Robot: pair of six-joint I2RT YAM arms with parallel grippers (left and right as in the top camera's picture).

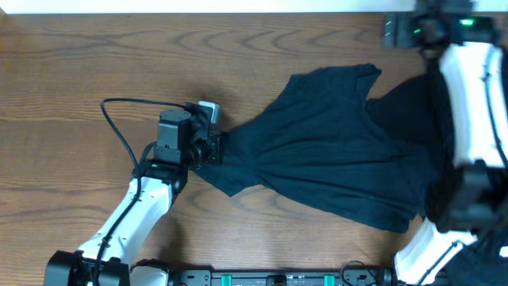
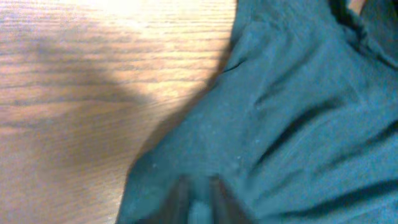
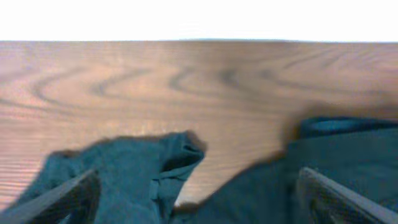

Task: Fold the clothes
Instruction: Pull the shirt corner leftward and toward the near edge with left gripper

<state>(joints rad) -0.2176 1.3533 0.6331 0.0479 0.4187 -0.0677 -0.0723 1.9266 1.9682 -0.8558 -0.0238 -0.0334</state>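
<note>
Left hand (image 1: 214, 148) is nearest, fingers pinched together above the 9 o'clock tip of the T-shirt (image 1: 333, 151). Cloth lies below them, with pleats fanning out toward 3 o'clock. The shirt lies rumpled on the worktop (image 1: 71, 71), centre to 3 o'clock, and one sleeve (image 1: 369, 73) pokes toward 12. Farther off, right hand (image 3: 199, 180) hangs over the 2 o'clock part, fingers wide apart, gripping nothing. Progress, my read: barely begun. No fold made, shirt not even flat. Left to do: spread it smooth, fold sleeves and body, then any other garments.
</note>
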